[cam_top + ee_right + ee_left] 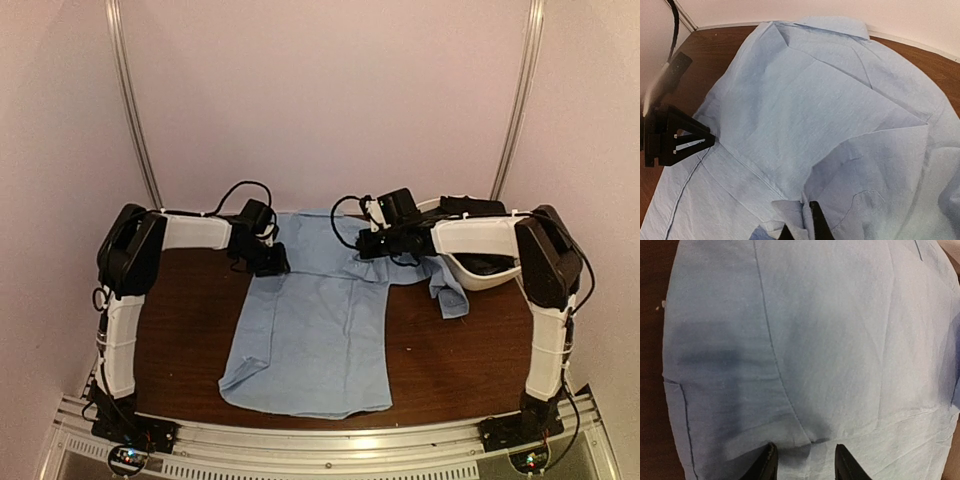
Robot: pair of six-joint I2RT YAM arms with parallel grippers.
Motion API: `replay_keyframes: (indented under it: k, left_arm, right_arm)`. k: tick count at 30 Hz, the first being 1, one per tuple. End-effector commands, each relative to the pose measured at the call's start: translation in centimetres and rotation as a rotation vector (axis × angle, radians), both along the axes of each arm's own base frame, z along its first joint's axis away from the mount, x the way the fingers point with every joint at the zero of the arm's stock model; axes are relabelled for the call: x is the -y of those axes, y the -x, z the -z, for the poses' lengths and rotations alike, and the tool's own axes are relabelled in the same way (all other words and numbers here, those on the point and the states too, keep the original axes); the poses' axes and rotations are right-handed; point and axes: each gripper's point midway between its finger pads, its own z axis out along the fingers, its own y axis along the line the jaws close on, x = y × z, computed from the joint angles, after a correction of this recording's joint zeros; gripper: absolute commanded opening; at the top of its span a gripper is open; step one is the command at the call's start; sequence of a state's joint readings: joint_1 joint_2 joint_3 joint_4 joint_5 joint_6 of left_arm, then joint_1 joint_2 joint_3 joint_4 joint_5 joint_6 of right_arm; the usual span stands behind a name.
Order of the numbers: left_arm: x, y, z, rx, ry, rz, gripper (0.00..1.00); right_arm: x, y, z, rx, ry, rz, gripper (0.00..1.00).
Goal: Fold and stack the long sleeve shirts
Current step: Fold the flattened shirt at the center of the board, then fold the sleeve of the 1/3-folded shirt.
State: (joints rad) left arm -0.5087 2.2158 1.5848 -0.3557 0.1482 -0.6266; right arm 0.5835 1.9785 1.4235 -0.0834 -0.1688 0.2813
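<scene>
Blue shirt (320,340) flat on brown surface (190,330), left hand (805,454) half-wide over its shoulder seam, right hand (808,216) pinching a sleeve fold, white tub (482,281) seen only from above, contents unclear

text: none legible | labels: none | brands: none | numbers: none | signs: none

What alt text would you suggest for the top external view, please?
A light blue long sleeve shirt lies spread on a dark table, the right end effector pinching its far side, the left end effector at its shoulder.
</scene>
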Motion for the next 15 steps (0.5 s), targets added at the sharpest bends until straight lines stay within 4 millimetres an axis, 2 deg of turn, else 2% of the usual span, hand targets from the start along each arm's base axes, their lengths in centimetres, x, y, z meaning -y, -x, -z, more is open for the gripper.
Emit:
replay_keyframes:
  k: [1, 4, 7, 11, 15]
  left_arm:
    - [-0.7, -2.2, 1.0, -0.006, -0.059, 0.022, 0.42]
    - [-0.1, -3.0, -2.2, 0.044, -0.044, 0.063, 0.45]
    - [-0.6, -2.1, -5.1, 0.077, -0.046, 0.076, 0.48]
    - [-2.4, 1.5, -7.1, 0.078, -0.045, 0.084, 0.50]
    - [-4.9, 6.4, -7.1, 0.047, -0.052, 0.076, 0.50]
  right_arm:
    - [-1.5, -2.9, 0.8, -0.003, 0.005, 0.013, 0.00]
    - [-1.8, -5.1, 2.1, -0.020, 0.018, 0.030, 0.00]
    - [-1.5, -6.2, 4.0, -0.051, 0.025, 0.046, 0.00]
    - [-0.7, -6.9, 6.4, -0.091, 0.035, 0.072, 0.00]
    - [0.0, -7.0, 7.7, -0.110, 0.047, 0.091, 0.00]
